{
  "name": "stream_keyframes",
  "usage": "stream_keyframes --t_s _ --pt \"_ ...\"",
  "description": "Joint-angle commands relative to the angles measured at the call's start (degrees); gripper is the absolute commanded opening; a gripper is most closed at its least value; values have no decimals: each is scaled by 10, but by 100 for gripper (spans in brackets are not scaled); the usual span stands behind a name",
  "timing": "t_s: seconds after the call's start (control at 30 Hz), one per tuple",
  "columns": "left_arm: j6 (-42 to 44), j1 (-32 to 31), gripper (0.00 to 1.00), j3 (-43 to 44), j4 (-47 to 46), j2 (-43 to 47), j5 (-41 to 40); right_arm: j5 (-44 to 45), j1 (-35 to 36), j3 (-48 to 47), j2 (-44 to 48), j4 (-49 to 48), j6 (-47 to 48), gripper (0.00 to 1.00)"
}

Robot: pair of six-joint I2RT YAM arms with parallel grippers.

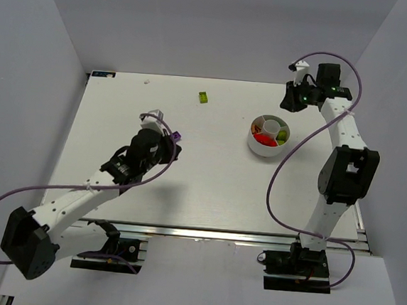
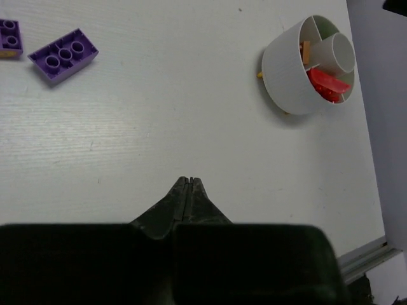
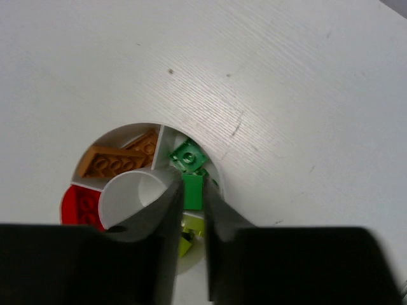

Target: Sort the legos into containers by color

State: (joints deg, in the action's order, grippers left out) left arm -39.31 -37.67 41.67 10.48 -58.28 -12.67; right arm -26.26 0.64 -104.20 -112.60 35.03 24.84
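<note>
The white divided bowl (image 1: pixel 255 147) stands right of centre and holds red, orange, green and yellow-green bricks. In the right wrist view its rim (image 3: pixel 130 129) rings orange bricks (image 3: pixel 114 159), a red brick (image 3: pixel 79 203), a green brick (image 3: pixel 189 155) and yellow-green bricks (image 3: pixel 187 236) around the central cup (image 3: pixel 130 197). My right gripper (image 3: pixel 193 183) hangs over the green compartment, slightly open and empty. It is raised behind the bowl in the top view (image 1: pixel 292 97). My left gripper (image 2: pixel 189 181) is shut and empty. Two purple bricks (image 2: pixel 63 55) (image 2: pixel 9 38) lie on the table beyond it.
A yellow-green brick (image 1: pixel 203 97) lies alone near the table's back edge. One purple brick (image 1: pixel 179 135) shows beside the left gripper (image 1: pixel 173 144) in the top view. White walls stand at the left, back and right. The bowl also shows in the left wrist view (image 2: pixel 286 70).
</note>
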Motion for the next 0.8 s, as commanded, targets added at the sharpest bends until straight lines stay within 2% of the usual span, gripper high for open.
stream_keyframes --t_s 0.0,0.07,0.13,0.23,0.3,0.37,0.4,0.43,0.47,0.5,0.53,0.57,0.63,0.77 --pt "-9 50 2 50 -35 -61 96 -107 0 -21 55 -18 -3 15" --pt "-15 73 0 71 -40 -100 148 -156 0 -20 60 -26 -27 0" --pt "-15 84 0 109 -42 -159 165 -163 4 -18 59 -29 -49 0" --pt "-2 100 1 184 -23 -242 183 -153 27 -14 51 -32 -69 22" --pt "13 103 12 227 1 -278 185 -124 62 -23 40 -28 -84 32" --pt "16 105 28 272 23 -308 172 -45 112 -59 10 -24 -103 44" --pt "16 105 44 280 30 -310 163 0 129 -74 -17 -26 -116 49" --pt "16 106 50 286 46 -302 151 15 143 -94 -33 -23 -132 51" --pt "15 106 55 284 54 -293 139 27 168 -141 -52 -22 -148 67" --pt "15 107 62 278 59 -280 110 45 181 -165 -69 -23 -187 71" --pt "14 107 65 252 67 -242 100 86 205 -192 -107 -24 -205 89" --pt "8 107 65 236 69 -219 89 102 216 -245 -128 -22 -217 89" --pt "-2 107 69 200 80 -168 56 162 249 -281 -175 -36 -233 89" --pt "-45 108 71 113 107 -37 19 204 272 -275 -220 -128 -226 89"
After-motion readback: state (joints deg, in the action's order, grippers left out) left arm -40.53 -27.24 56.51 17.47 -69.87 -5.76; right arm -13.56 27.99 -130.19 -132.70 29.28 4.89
